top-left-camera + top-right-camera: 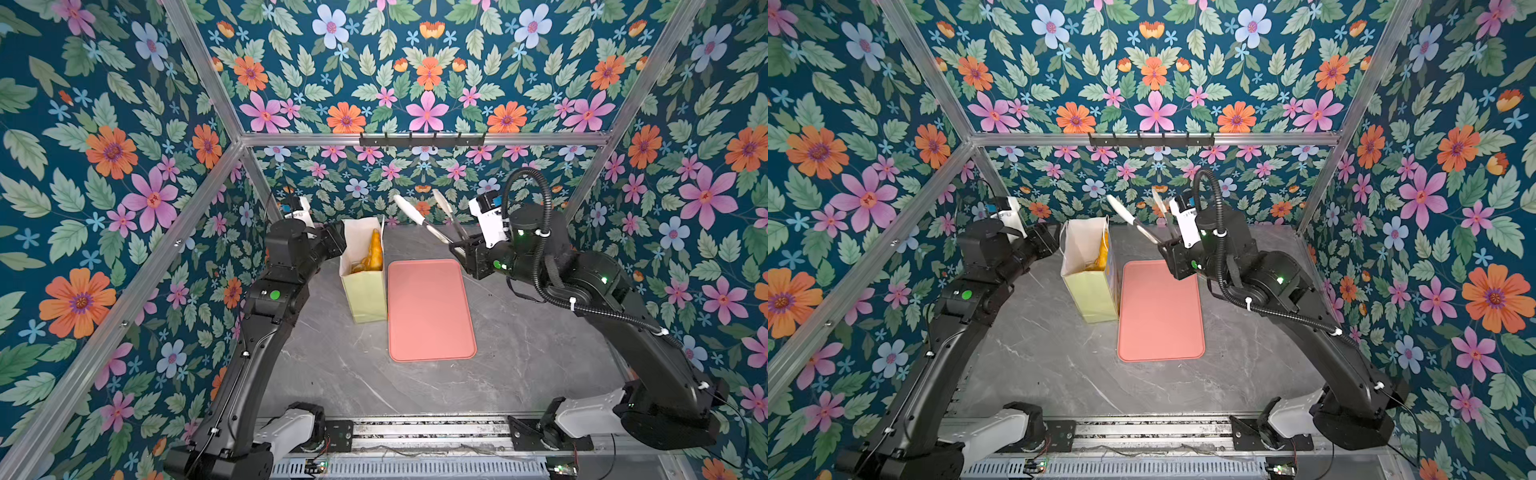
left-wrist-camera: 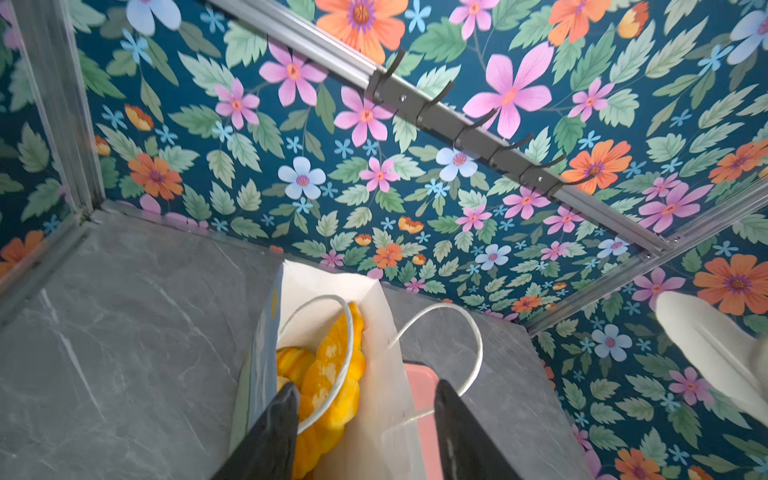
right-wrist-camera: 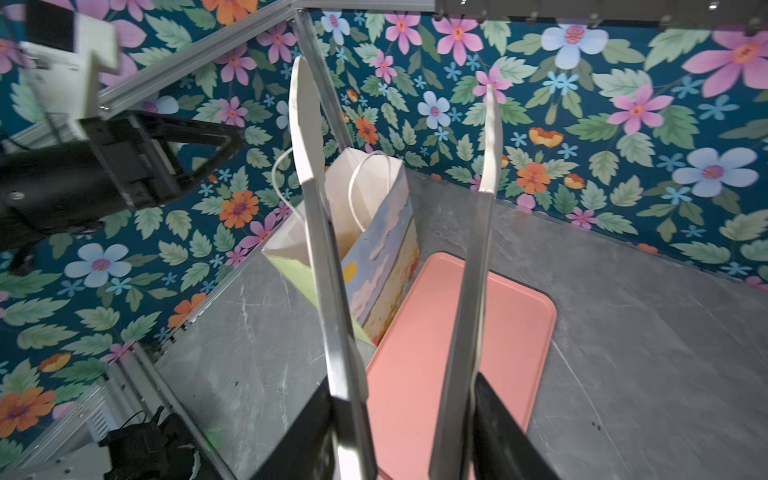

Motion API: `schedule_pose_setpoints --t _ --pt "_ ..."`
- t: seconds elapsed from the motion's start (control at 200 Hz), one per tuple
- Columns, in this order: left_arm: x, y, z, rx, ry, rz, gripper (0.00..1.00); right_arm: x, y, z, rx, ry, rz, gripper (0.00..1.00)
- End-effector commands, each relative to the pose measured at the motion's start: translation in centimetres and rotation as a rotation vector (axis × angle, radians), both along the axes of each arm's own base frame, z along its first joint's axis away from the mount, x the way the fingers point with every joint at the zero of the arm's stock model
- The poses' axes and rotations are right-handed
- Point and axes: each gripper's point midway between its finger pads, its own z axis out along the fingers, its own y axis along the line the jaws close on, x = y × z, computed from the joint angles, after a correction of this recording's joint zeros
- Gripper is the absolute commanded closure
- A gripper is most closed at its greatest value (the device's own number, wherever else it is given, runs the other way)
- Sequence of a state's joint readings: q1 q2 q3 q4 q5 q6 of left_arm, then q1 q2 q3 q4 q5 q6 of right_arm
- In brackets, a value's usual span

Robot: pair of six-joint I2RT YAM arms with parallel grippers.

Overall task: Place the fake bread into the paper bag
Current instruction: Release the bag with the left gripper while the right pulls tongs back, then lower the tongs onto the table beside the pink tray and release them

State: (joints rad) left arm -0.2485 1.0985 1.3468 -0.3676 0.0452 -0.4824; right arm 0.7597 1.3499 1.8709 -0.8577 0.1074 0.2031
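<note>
The paper bag [image 1: 365, 295] [image 1: 1090, 295] stands upright left of the pink tray. Golden fake bread [image 1: 374, 253] [image 1: 1102, 253] [image 2: 328, 374] lies inside it, a long braided piece leaning up the wall. My left gripper [image 1: 334, 239] [image 2: 368, 411] is just left of the bag, open, its fingers clear of the bag walls and cord handles. My right gripper [image 1: 461, 249] [image 3: 405, 415] hovers behind the tray, shut on metal tongs [image 1: 419, 218] [image 3: 328, 249]. The tongs' white tips are spread apart and empty, pointing up past the bag [image 3: 382, 249].
A flat pink tray [image 1: 430, 309] [image 1: 1160, 309] [image 3: 519, 324] lies bare on the grey marble table [image 1: 332, 365], touching the bag's right side. A hook rail [image 1: 422, 139] runs across the back wall. Floral walls enclose the table on three sides.
</note>
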Motion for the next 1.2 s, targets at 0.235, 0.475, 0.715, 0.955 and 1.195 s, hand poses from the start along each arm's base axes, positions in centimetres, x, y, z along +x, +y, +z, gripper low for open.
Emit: schedule_pose_setpoints --t 0.235,0.475,0.715,0.955,1.195 --pt "-1.8 5.7 -1.5 0.159 -0.129 0.272 0.36 2.8 -8.8 -4.7 -0.011 0.092 -0.26 0.53" --pt "-1.9 8.8 -8.4 0.243 -0.092 0.447 0.3 4.4 -12.9 -11.8 -0.026 0.241 -0.383 0.55" --pt "-2.7 11.2 -14.6 0.356 -0.078 0.572 0.25 5.6 -14.1 -18.3 -0.057 0.325 -0.439 0.56" --pt "-3.4 12.9 -21.2 0.43 -0.052 0.665 0.12 7.4 -14.9 -24.4 -0.078 0.429 -0.518 0.58" --pt "-4.0 14.6 -24.0 0.419 -0.031 0.74 0.07 8.4 -15.4 -30.0 -0.114 0.505 -0.59 0.59"
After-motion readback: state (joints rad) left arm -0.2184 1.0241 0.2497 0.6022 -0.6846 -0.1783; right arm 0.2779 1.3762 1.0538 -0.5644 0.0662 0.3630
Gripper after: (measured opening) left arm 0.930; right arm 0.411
